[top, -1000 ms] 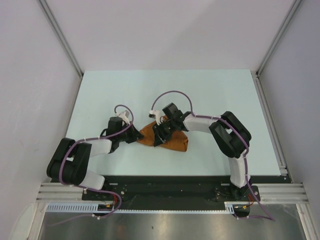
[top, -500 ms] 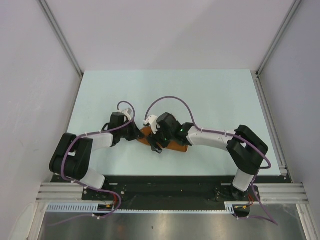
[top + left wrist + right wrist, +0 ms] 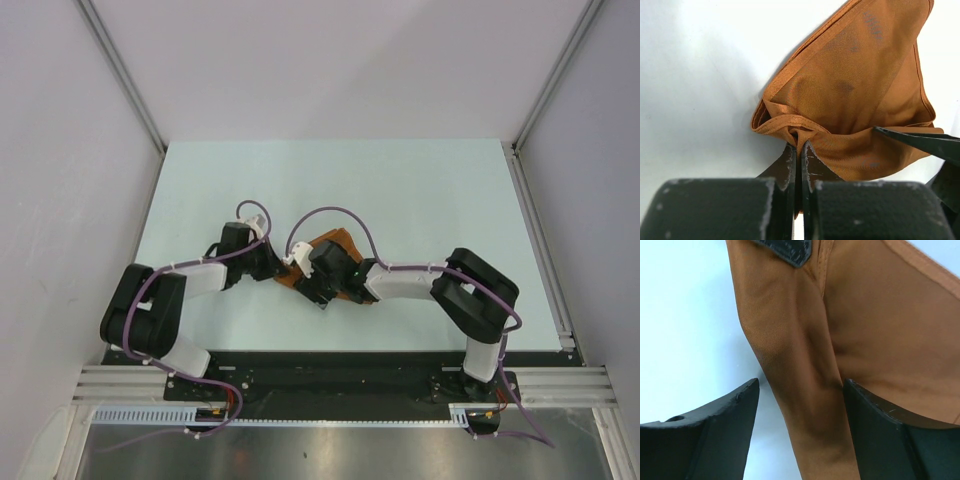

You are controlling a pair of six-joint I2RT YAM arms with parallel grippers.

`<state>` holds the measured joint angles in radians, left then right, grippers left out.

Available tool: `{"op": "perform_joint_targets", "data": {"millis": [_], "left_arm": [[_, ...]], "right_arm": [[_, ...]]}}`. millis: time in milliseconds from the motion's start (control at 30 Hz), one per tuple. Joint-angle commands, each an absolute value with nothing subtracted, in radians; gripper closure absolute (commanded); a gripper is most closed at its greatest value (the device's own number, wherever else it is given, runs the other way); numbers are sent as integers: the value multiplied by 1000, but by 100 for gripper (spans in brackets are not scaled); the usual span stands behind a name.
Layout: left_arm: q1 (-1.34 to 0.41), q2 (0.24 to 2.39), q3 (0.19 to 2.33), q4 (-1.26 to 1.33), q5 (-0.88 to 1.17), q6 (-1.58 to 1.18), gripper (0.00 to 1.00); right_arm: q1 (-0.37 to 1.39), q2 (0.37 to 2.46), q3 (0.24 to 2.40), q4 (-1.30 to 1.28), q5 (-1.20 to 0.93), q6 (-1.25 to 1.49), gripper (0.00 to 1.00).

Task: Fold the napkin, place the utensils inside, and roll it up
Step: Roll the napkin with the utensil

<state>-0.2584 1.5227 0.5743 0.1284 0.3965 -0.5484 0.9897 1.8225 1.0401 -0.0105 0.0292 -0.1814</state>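
The rust-brown napkin (image 3: 338,243) lies bunched and partly rolled at the middle of the table. My left gripper (image 3: 277,268) is shut on its gathered left end (image 3: 790,127), with cloth pinched between the fingers (image 3: 811,162). My right gripper (image 3: 318,293) is open over the napkin's near side. Its two dark fingers (image 3: 727,410) straddle a rolled ridge of the napkin (image 3: 805,365) without closing on it. One tip of the left gripper (image 3: 787,250) shows at the top of the right wrist view. The utensils are hidden.
The pale table (image 3: 420,190) extends around the napkin on all sides. Grey walls and metal rails (image 3: 540,230) border it left, right and behind. Both arms' elbows (image 3: 475,290) rest low near the front edge.
My right gripper has opened wide and shifted left and toward the front along the napkin. The napkin's far edge now stands out behind the right wrist. My left gripper keeps its grip.
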Motion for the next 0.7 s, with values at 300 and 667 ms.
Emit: {"op": "perform_joint_targets", "data": {"millis": [300,667], "left_arm": [[-252,1502,609,144,393,-537,57],[-225,1224,490,138,189,-529,21]], "right_arm": [[919,1897,1092,-204,-176,-98,65],[827,1950,1147,-341,-636,70,86]]}}
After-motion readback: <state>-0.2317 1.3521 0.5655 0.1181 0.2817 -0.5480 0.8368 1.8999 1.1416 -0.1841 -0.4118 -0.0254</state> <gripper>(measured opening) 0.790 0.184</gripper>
